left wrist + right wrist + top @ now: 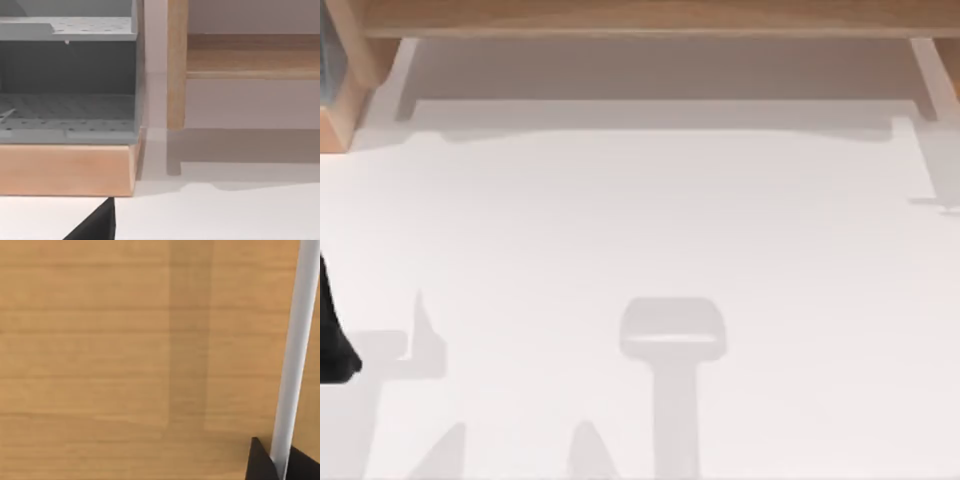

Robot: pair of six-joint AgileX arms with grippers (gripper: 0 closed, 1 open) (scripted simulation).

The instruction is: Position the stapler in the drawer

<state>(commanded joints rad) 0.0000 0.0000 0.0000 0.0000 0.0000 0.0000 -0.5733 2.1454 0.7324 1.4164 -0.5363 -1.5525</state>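
Apparently the drawer-opening step: in the right wrist view the right gripper point(281, 466) sits closed around the white handle point(295, 350) on the wood front point(100, 360). It should pull straight out and keep square so the handle doesn't slip. The left arm point(334, 335) idles at the counter's point(650, 220) left edge. Where the stapler lies cannot be told.

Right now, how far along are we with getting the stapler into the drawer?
Early. Nothing looks finished. In hand: the right gripper is at a white bar against a wood panel, seemingly the drawer handle. The left gripper waits at the table's left, facing a grey shelf unit. Left: opening, then placing the stapler.
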